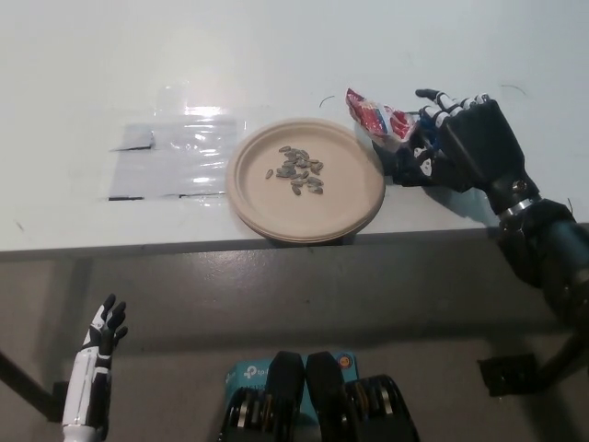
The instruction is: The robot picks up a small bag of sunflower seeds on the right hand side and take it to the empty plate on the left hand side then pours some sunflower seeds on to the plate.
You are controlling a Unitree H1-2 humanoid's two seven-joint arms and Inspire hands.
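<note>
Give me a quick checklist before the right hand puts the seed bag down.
1. Bag held: ok, the right hand is shut on the red seed bag.
2. Seeds delivered: ok, a small pile of sunflower seeds lies on the plate.
3. Bag clear of plate: ok, it sits just past the plate's right rim, over the white table.
4. Bag touching the table: cannot tell.
5. Spilled seeds off the plate: ok, none visible.
6. Left hand: ok, open, low at lower left, below the table edge.

Red seed bag (375, 117) in black right robot hand (453, 140), just beside seed-strewn plate (340, 207).
</note>
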